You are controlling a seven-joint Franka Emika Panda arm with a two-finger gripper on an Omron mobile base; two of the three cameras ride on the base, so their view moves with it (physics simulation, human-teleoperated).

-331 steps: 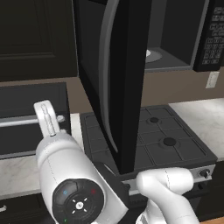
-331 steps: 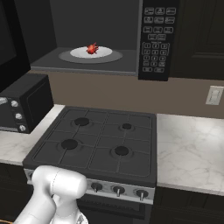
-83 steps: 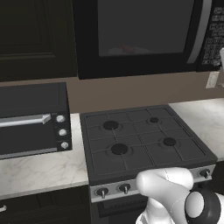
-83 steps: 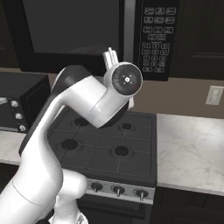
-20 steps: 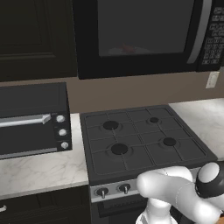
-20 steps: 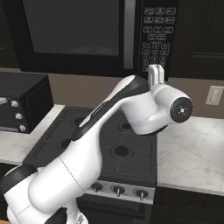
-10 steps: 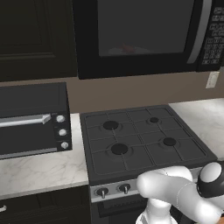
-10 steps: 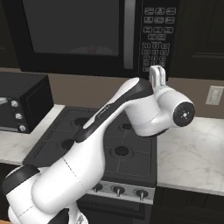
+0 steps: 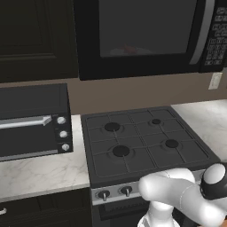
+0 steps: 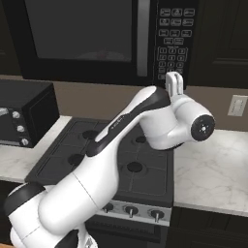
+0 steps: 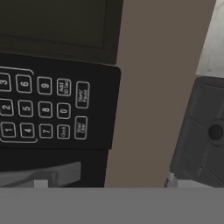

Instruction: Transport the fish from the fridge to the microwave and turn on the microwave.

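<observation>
Microwave (image 10: 97,38) door closed; fish (image 9: 128,48) inside, faint red-orange blur behind glass, probably on plate. Hand (image 10: 174,82) raised just below keypad (image 10: 175,41), fingers apart, gripping nothing. Keypad lies straight ahead of hand; start button (image 11: 81,95) at keypad's right column. One microwave, one fish, one toaster oven (image 9: 33,122), four burners on stove (image 9: 142,142).

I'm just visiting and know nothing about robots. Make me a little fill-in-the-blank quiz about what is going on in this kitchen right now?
1. The microwave door is ____.
2. Through the dark window, the fish is faintly visible ____ the microwave.
3. The pincer is raised in front of the microwave's ____, to the right of the handle.
4. Directly below the microwave sits a black ____ with four burners.

Missing words: closed; inside; keypad; stove
</observation>
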